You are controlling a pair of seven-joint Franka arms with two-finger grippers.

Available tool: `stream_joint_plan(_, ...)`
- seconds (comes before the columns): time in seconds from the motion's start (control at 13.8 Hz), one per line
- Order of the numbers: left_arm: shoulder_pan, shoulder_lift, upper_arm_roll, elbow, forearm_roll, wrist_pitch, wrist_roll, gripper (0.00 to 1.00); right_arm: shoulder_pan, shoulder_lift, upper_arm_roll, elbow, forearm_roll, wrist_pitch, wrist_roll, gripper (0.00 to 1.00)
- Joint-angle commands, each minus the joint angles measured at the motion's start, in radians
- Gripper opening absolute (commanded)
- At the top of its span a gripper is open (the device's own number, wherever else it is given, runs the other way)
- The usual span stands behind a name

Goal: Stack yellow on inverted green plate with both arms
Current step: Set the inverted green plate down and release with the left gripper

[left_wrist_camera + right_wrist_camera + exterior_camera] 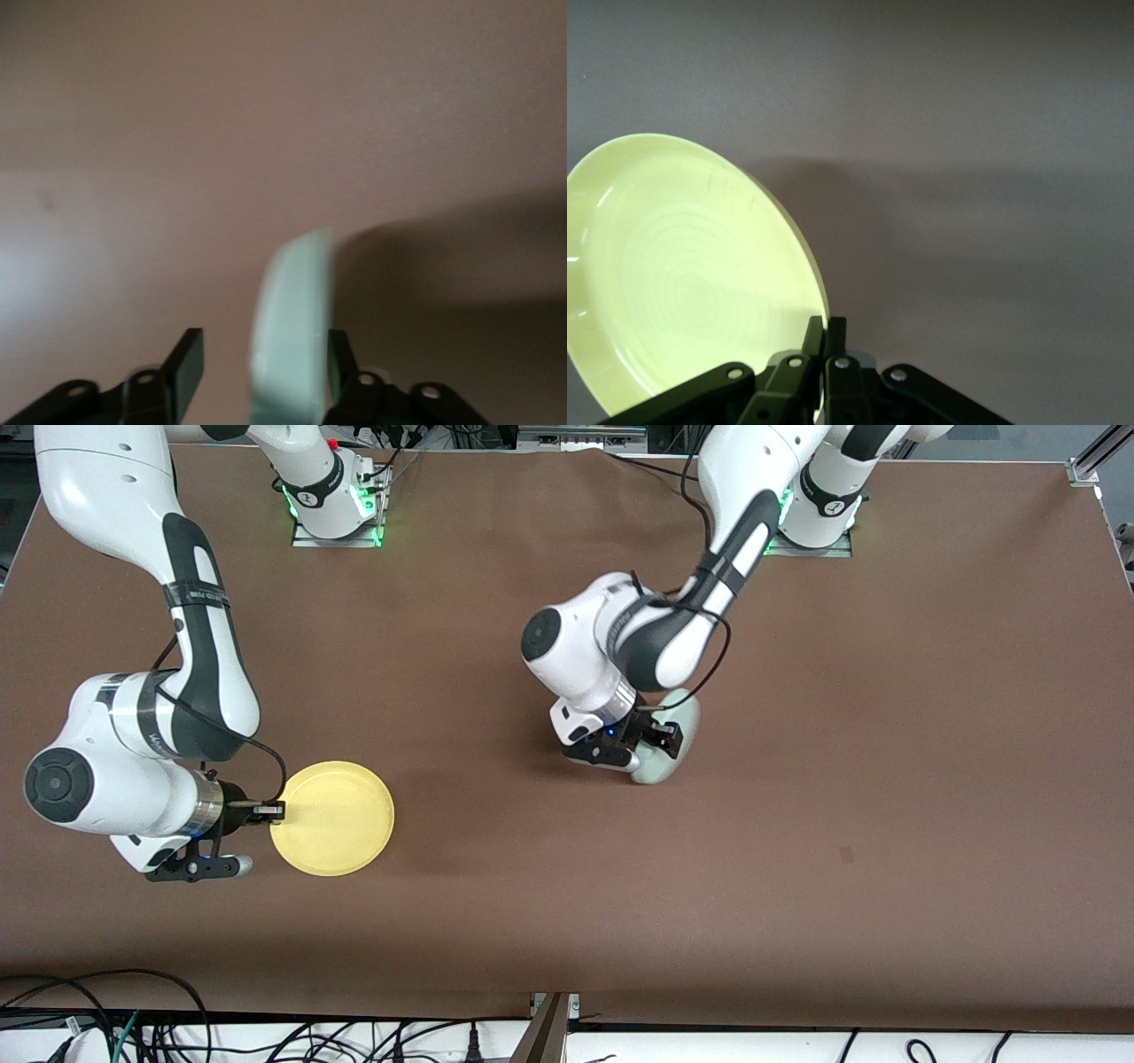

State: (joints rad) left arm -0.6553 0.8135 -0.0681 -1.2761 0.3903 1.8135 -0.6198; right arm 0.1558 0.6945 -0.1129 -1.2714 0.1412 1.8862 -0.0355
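Note:
The yellow plate (335,817) is held in the air toward the right arm's end of the table, open side up. My right gripper (266,810) is shut on its rim at the edge toward that end. The right wrist view shows the fingers (826,332) pinched on the yellow plate's (682,274) rim. The pale green plate (654,769) stands tilted on its edge near the table's middle. My left gripper (663,742) is around it. In the left wrist view the green plate (292,328) shows edge-on between the open left gripper's (263,356) jaws, close against one finger (339,356) and apart from the other.
The brown table (886,779) is bare around both plates. Both arm bases stand at the edge farthest from the front camera. Cables lie below the table's near edge (266,1036).

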Motion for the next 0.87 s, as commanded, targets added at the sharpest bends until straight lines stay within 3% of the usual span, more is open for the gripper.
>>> stream_joint_plan(0.0, 0.078, 0.033, -0.013, 0.107, -0.224, 0.038, -0.009, 1.00, -0.015, 0.010, 0.009, 0.021, 0.061, -0.022, -0.012, 0.00)
stream_joint_plan(0.29, 0.118, 0.026, -0.016, 0.124, -0.355, 0.113, -0.009, 1.00, -0.015, 0.010, 0.010, 0.021, 0.064, -0.021, -0.011, 0.00)
stream_joint_plan(0.51, 0.146, -0.011, -0.007, 0.112, -0.370, 0.122, -0.008, 1.00, -0.006, 0.010, 0.012, 0.021, 0.067, -0.021, -0.001, 0.00)
stream_joint_plan(0.79, 0.293, -0.155, -0.002, 0.083, -0.355, -0.043, 0.015, 1.00, -0.001, 0.010, 0.013, 0.020, 0.081, -0.021, -0.001, 0.00)
